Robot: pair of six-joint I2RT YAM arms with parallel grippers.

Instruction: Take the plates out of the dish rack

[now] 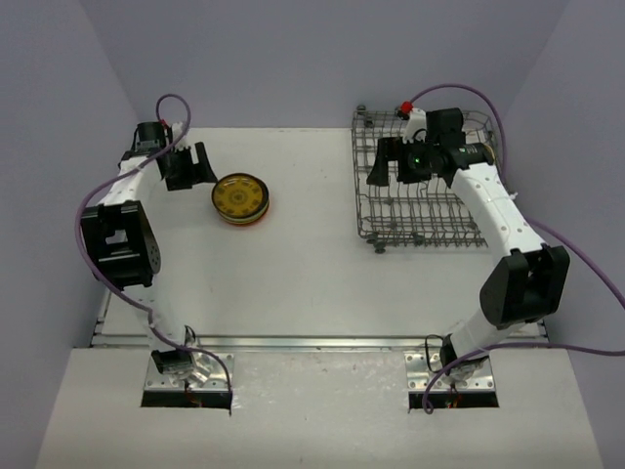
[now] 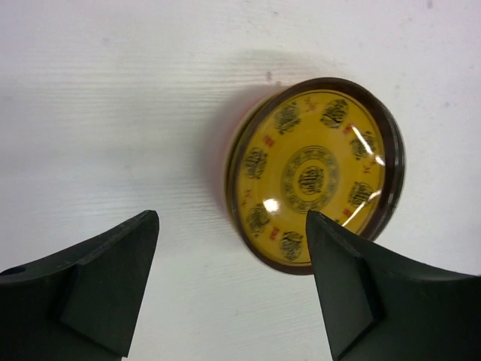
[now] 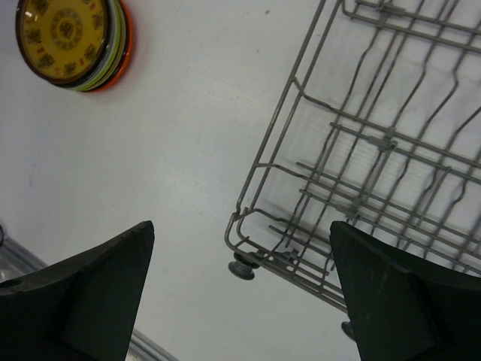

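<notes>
Looking down, you have the plates (image 1: 240,198) stacked on the left half of the tabletop (image 1: 303,283), nearer its far edge, with the yellow patterned one on top. The left gripper (image 1: 190,166) sits just beside the stack, toward the far left corner, jaws parted and holding nothing. The dish rack (image 1: 420,210) stands by the far right corner. The right gripper (image 1: 391,164) hangs over its left side, jaws wide, gripping nothing. Broad tabletop separates stack and rack.
</notes>
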